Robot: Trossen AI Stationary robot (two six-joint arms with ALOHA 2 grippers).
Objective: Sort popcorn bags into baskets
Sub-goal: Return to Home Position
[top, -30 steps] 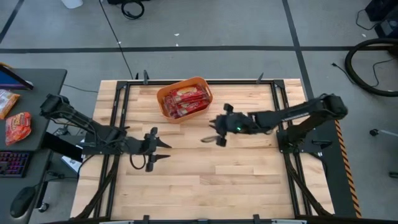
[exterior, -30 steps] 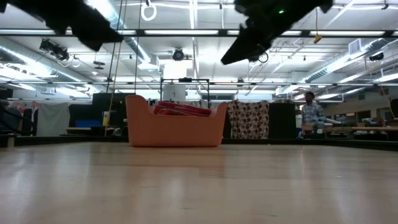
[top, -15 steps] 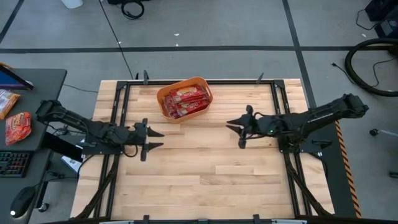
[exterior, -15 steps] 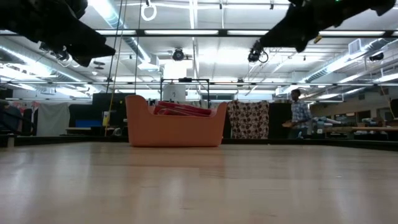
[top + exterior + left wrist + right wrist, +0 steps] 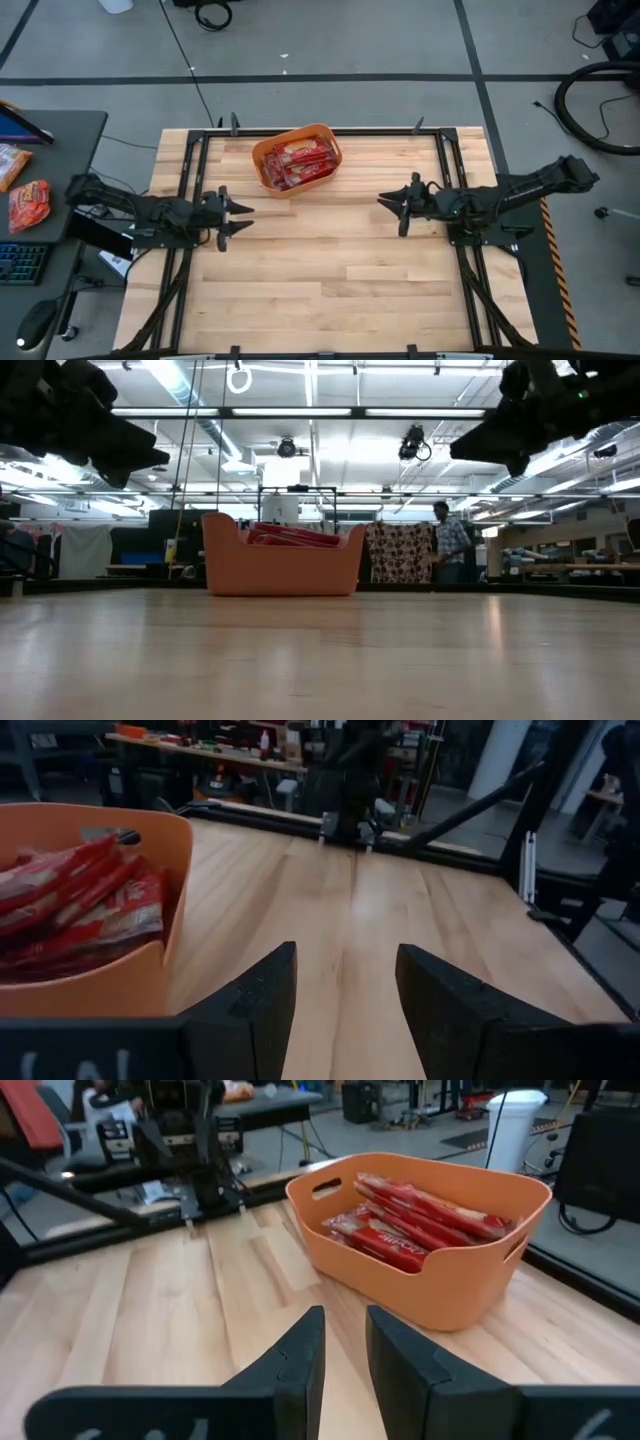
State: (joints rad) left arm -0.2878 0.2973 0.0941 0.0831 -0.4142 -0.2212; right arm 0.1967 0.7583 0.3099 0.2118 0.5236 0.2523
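Note:
The orange basket (image 5: 260,152) stands near the table's far edge, left of centre, with its base on the wood. Several red popcorn bags (image 5: 300,160) lie stacked inside it. They also show in the low view (image 5: 290,537), the left wrist view (image 5: 85,910) and the right wrist view (image 5: 415,1215). My left gripper (image 5: 240,214) hovers open near the table's left edge, on the near side of the basket, and is empty (image 5: 345,985). My right gripper (image 5: 390,204) hovers right of centre, its fingers a narrow gap apart, also empty (image 5: 345,1342).
Bare wood spreads across the table's middle and near half (image 5: 330,280). Dark frame rails run along the left (image 5: 190,180) and right (image 5: 450,160) sides. A side desk on the left carries two more red packets (image 5: 28,203). A person (image 5: 450,545) walks in the room beyond.
My right gripper has drawn back from beside the basket toward the table's right edge. My left gripper has pulled back toward the left edge. Both stay above the table and carry nothing. The person in the background has walked leftward.

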